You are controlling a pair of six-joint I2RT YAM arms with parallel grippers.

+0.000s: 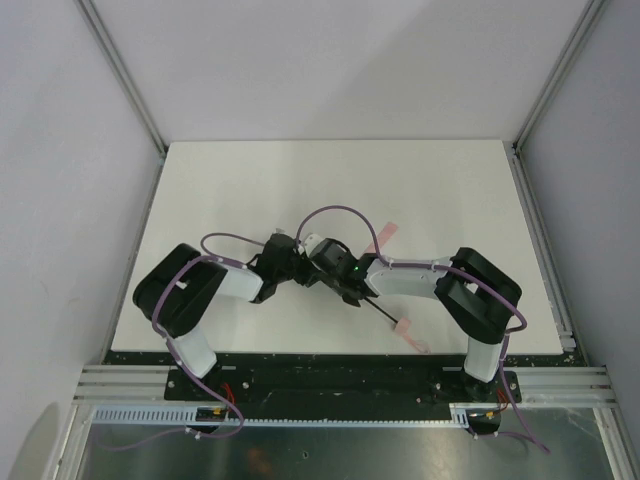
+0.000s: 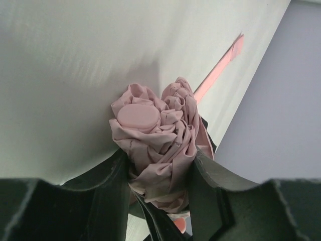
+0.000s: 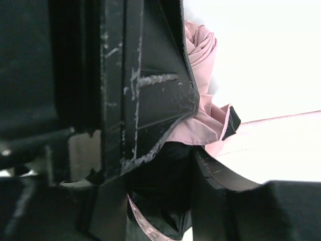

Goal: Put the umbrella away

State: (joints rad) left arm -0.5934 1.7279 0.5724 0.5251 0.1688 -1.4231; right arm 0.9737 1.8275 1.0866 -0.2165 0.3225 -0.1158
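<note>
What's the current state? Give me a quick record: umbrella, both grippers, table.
umbrella: pale pink fabric folding umbrella, canopy bunched up, mid table between both arms
left gripper: shut on the bunched fabric
right gripper: fingers either side of the umbrella; grip unclear
shaft: thin black shaft extended toward the near edge, pink handle at its end
strap: pink strap trailing away from the canopy
table: white table, nothing else seen on it

Umbrella (image 2: 155, 145): crumpled matt cloth
</note>
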